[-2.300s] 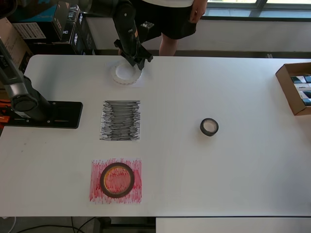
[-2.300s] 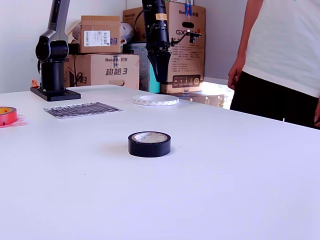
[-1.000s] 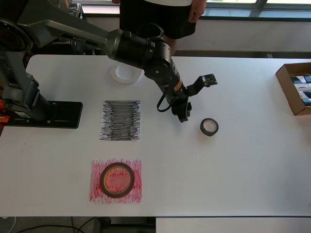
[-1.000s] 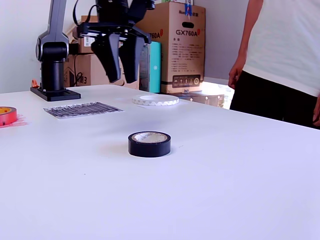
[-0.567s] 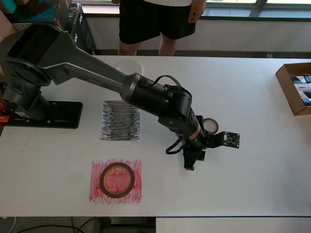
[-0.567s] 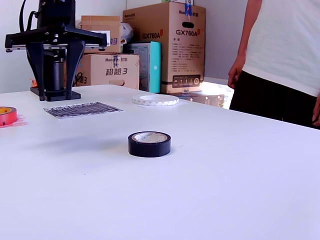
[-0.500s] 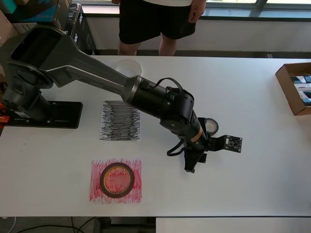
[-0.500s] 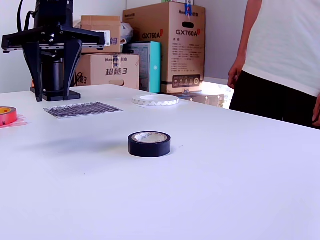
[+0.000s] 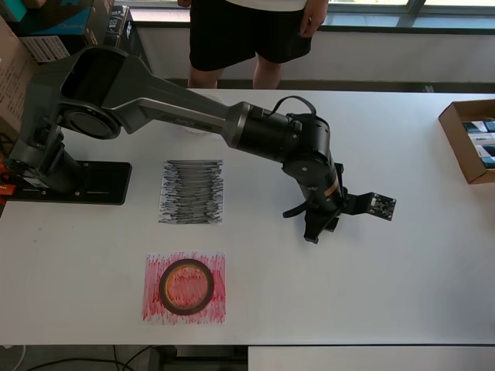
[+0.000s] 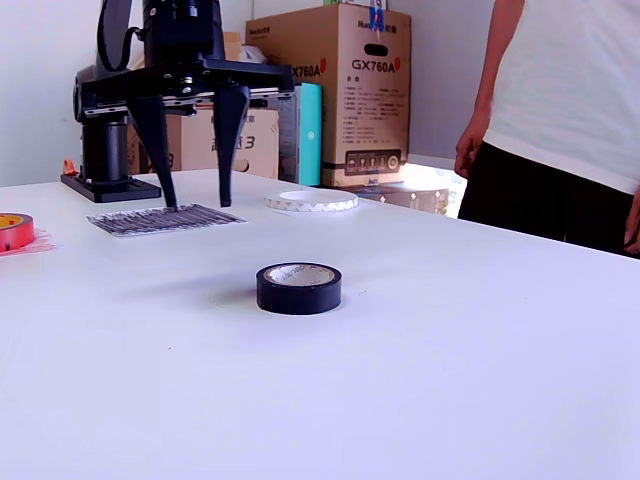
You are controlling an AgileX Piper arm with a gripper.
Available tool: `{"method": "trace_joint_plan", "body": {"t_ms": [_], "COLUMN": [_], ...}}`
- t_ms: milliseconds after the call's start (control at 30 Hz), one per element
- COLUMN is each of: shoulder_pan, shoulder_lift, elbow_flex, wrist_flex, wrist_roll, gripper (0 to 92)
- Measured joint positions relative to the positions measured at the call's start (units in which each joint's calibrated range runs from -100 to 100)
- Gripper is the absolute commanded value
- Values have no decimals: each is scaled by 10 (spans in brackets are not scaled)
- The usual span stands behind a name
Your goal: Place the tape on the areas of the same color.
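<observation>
The black tape roll (image 10: pixel 298 288) lies flat on the white table (image 10: pixel 450 380). My gripper (image 10: pixel 198 203) hangs open above the table, behind and to the left of it in the exterior view, with nothing between the fingers. In the overhead view the gripper (image 9: pixel 321 228) and wrist hide that roll. The red roll (image 9: pixel 186 286) with its yellow core rests on the red scribbled sheet (image 9: pixel 155 305). The black scribbled sheet (image 9: pixel 192 192) is bare. The white roll (image 10: pixel 310 200) lies flat at the far side. I cannot make out the white sheet.
An open cardboard box (image 9: pixel 470 139) sits at the overhead view's right edge. A person (image 10: pixel 560 120) stands at the table's far side. The arm's base plate (image 9: pixel 69 182) is at the overhead view's left. Cartons (image 10: pixel 350 90) are stacked behind the table.
The open gripper has swung from nearer the red sheet toward the black roll, moving right in the exterior view and covering the roll in the overhead view. No roll has moved in the last second.
</observation>
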Motion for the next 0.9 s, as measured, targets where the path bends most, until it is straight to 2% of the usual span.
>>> {"method": "trace_joint_plan", "body": {"t_ms": [367,633,900], "shoulder_pan": [18,17,25], "shoulder_lift": [24,65,93], "elbow_flex": [0,-53,-91], "wrist_flex": [1,1,13], "wrist_roll": [65,107,117], "gripper": [429,429,429]}}
